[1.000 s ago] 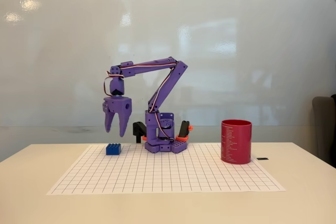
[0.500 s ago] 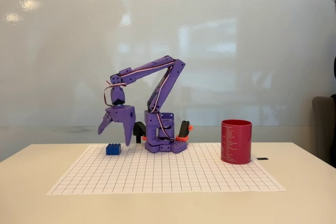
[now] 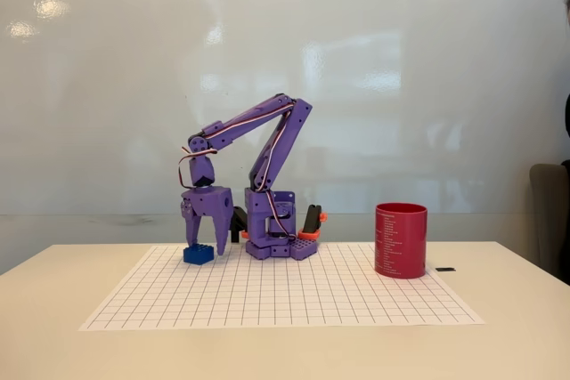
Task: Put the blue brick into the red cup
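Note:
The blue brick rests on the grid sheet, left of the purple arm's base. My gripper points straight down over it, with one finger at the brick's left edge and the other just past its right side. The jaws stand about a brick's width apart; whether they press on the brick is unclear from this side-on view. The red cup stands upright on the right part of the sheet, far from the gripper, with its mouth facing up.
The arm's base sits at the back middle of the white grid sheet. A small dark object lies on the table right of the cup. A dark chair is at the right edge.
The gripper came down from above onto the brick; its jaws spread wide, then narrowed around it. The brick shifted slightly to the right.

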`<action>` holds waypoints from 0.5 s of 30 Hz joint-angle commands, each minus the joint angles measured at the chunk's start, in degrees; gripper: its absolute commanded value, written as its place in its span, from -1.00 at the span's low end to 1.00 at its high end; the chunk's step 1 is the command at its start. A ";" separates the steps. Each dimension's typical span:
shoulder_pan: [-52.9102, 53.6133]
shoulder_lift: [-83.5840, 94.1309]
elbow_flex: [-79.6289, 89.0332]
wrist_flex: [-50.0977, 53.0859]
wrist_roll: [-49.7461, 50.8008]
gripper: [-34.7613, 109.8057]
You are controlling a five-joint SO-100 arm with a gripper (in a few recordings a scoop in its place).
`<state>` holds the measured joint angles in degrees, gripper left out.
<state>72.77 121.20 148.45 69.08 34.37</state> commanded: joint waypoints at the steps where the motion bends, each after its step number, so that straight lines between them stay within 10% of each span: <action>1: 1.41 2.46 0.00 0.09 -0.53 -0.46; 15: 2.99 8.70 -6.86 5.45 -2.99 -0.53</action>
<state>75.06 124.37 147.57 70.75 31.73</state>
